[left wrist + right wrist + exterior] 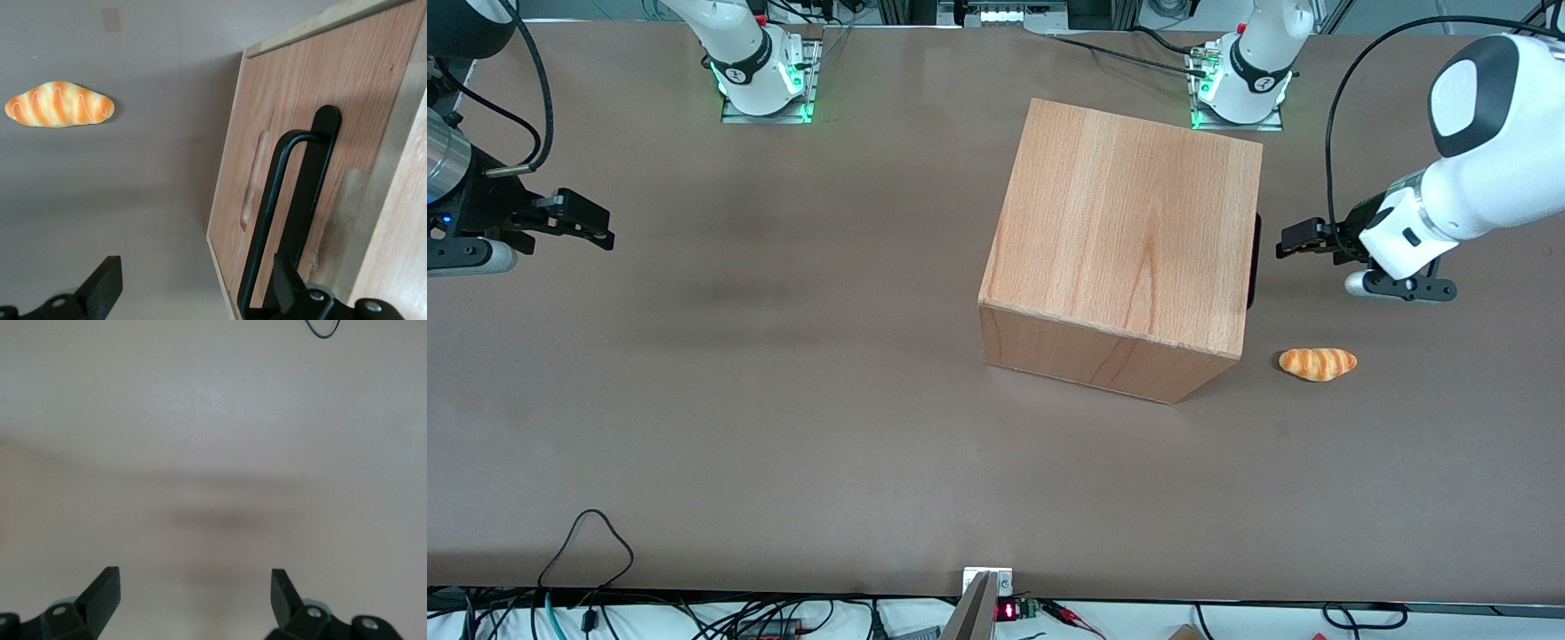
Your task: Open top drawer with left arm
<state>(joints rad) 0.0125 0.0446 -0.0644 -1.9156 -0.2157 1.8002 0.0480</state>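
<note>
While claw (1282,245) gapes (apart), top drawer (280,167) — shut

I count one wooden box (1125,240), one black bar handle (270,220), one bread roll (1317,363), and my two grippers (193,287), fingers spread

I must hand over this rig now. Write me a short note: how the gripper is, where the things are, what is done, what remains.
Gripper: open, holding nothing, level with the black handle and just short of it, at the working arm's end of the wooden box.
Top drawer: closed, front panel flush with the box.
Bread roll: on the table, nearer the front camera than the gripper; not involved.
Done: approach only.
Left: close on the handle, pull the drawer out.
</note>
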